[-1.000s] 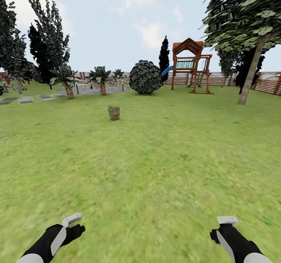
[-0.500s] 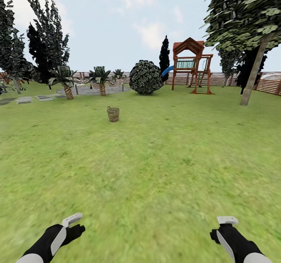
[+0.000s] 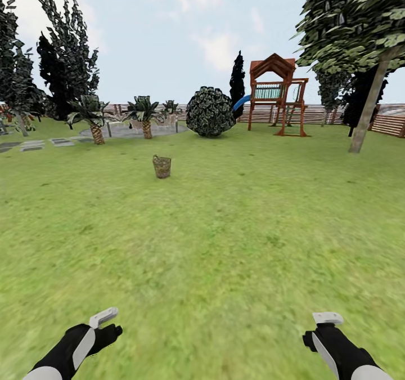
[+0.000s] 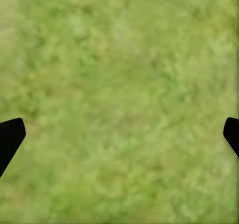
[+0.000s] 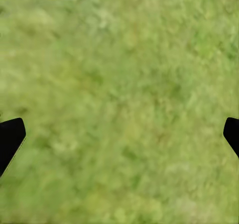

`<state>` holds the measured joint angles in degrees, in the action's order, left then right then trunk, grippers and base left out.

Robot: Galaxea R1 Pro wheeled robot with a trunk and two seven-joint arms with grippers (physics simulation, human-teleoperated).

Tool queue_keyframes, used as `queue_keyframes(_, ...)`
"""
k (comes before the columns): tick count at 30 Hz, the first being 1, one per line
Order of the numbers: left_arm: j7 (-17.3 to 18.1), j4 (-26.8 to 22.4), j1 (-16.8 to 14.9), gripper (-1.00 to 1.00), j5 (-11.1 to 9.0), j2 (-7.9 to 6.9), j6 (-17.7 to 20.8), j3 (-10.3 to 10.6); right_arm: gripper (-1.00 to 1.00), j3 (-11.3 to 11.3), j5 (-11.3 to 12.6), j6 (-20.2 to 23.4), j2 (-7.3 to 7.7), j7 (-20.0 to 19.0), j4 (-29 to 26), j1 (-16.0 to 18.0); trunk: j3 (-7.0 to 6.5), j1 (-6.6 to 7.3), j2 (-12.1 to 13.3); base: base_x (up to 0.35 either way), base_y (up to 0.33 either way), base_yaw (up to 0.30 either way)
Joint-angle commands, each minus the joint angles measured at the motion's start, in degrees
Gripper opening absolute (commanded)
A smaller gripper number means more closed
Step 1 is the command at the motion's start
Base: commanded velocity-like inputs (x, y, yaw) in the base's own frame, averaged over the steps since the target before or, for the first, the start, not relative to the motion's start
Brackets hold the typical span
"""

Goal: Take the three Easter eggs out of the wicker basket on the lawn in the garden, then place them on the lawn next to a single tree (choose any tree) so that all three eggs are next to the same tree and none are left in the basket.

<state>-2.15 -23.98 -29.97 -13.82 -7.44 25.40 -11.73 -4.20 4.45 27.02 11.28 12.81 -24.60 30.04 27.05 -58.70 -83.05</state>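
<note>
The wicker basket [image 3: 162, 166] stands small and far off on the lawn [image 3: 225, 245], ahead and a little left of centre. The Easter eggs are hidden from here; the basket's inside cannot be seen. A tree [image 3: 368, 107] with a pale straight trunk rises at the right. My left gripper [image 3: 104, 326] and right gripper [image 3: 320, 330] hang low at the picture's bottom corners, far from the basket. In the wrist views the left gripper [image 4: 119, 139] and right gripper [image 5: 119, 139] are open over bare grass, dark fingertips [image 4: 10, 137] wide apart.
A round bush [image 3: 210, 112], a wooden playset with a blue slide [image 3: 277, 94], small palms [image 3: 145, 114] and dark trees [image 3: 62, 59] stand along the back. A slatted fence [image 3: 388, 120] rings the garden. Paving slabs [image 3: 48, 142] lie at the far left.
The whole view has shifted a little: the basket sits slightly lower and the right tree's trunk further right, so the camera has moved forward. Both arms hold the same pose.
</note>
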Motion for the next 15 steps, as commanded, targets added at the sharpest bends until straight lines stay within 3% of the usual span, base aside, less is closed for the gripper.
queue_keyframes(1, -0.23, -0.14, -0.01, 1.00, -0.60, -0.01, 0.35, -0.14, 1.00, -0.45, 0.47, 0.32, 0.06, 0.38, -0.10, 0.02, 0.07, -0.03, -0.03, 0.328, 0.000, 0.000)
queue_keyframes(15, -0.23, -0.19, 0.00, 1.00, -0.60, -0.07, 0.35, -0.17, 1.00, -0.46, 0.47, 0.33, 0.06, 0.38, -0.10, 0.02, 0.07, -0.03, -0.03, 0.328, 0.002, 0.000)
